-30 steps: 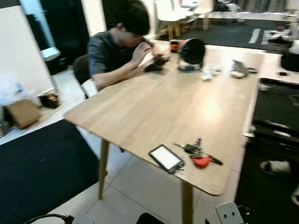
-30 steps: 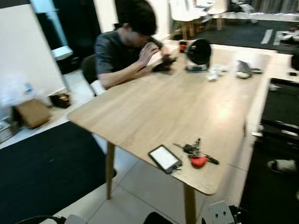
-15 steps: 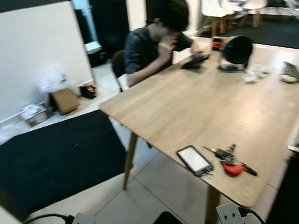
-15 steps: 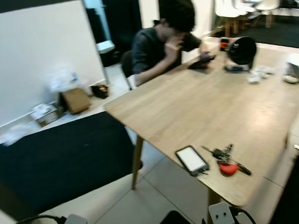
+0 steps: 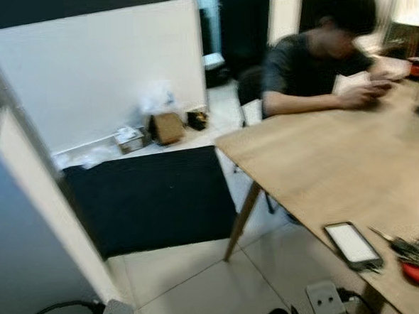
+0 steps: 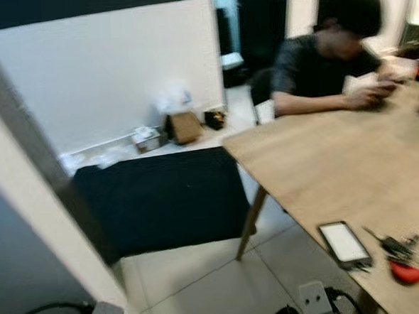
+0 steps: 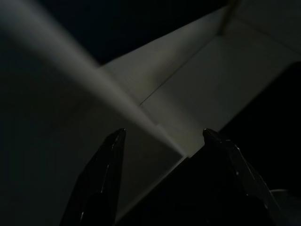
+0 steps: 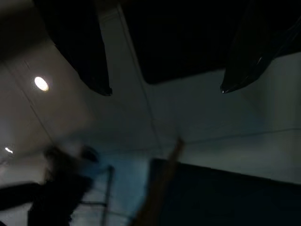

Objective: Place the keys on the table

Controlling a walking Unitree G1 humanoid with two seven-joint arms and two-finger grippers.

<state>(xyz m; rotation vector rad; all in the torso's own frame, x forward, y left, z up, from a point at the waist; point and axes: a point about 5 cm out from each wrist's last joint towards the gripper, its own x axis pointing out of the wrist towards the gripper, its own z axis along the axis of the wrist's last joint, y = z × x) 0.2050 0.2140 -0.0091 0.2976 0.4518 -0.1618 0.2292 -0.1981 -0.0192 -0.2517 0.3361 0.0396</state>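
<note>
Keys lying at table edge, 4 o'clock, beside phone, evidently delivered; left gripper and right gripper hanging spread wide, carrying nothing.

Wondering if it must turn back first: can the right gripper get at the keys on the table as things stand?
Probably yes. The keys lie beside the phone near the table edge, while the right gripper hangs open, low over floor.

Keys lie right of a phone — both on the table edge.
</note>
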